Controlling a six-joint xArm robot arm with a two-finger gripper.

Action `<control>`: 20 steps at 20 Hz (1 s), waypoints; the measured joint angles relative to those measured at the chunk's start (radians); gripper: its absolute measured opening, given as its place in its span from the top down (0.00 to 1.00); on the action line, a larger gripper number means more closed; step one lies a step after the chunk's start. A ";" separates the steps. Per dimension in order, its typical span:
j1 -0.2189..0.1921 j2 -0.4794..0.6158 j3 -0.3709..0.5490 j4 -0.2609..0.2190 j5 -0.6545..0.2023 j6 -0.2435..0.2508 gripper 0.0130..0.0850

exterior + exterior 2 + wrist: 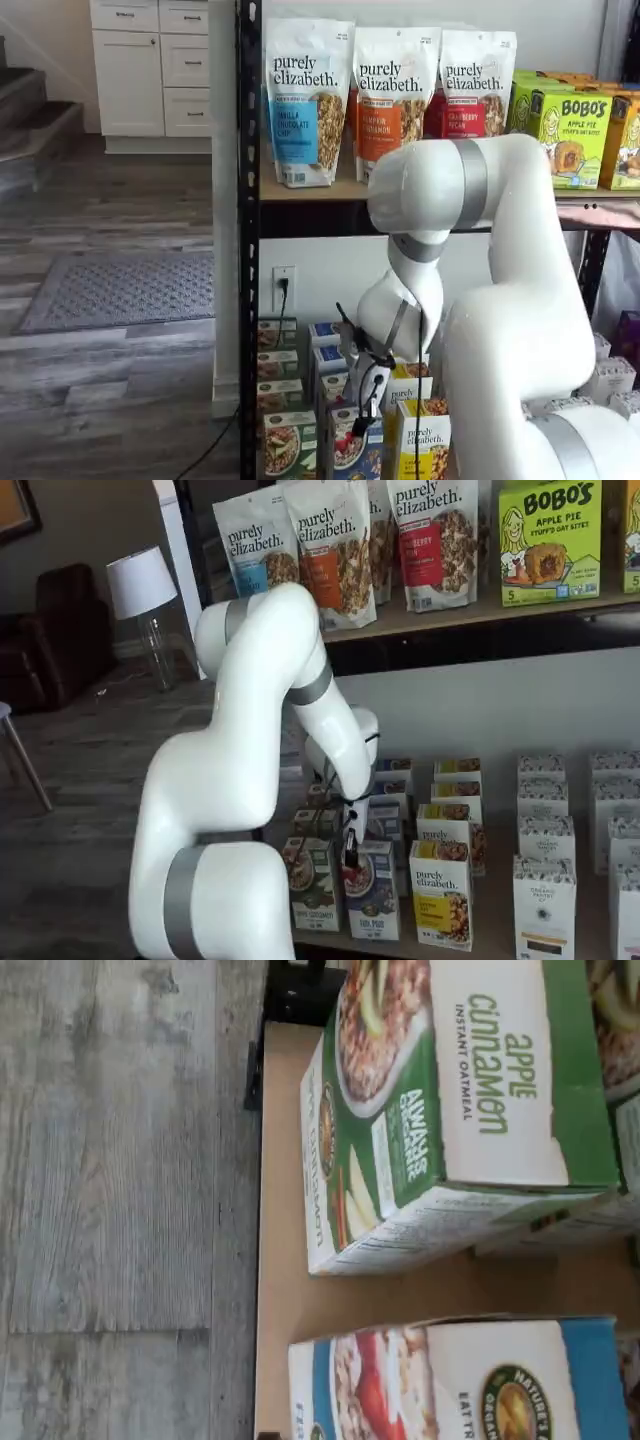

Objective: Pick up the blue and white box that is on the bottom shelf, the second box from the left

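Observation:
The blue and white box (470,1380) shows in the wrist view with its white top band, berry bowl picture and round logo, standing on the bottom shelf (285,1290). In both shelf views it stands upright at the front of its row (345,450) (372,892), between a green-and-white carton (313,885) and a yellow-and-white carton (442,895). My gripper (357,422) (350,857) hangs in front of the box's face. Only dark fingers seen side-on show, so I cannot tell whether they are open.
The green-and-white apple cinnamon carton (450,1110) stands beside the blue box with a narrow gap between them. More cartons stand in rows behind (326,335) and further right (545,900). A black steel post (248,300) bounds the rack's left side. Granola bags (305,100) stand on the level above.

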 joint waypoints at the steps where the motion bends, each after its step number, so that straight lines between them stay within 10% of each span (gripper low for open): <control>1: 0.000 0.004 -0.007 -0.005 0.003 0.005 0.00; 20: -0.001 0.100 -0.135 -0.160 0.032 0.151 0.00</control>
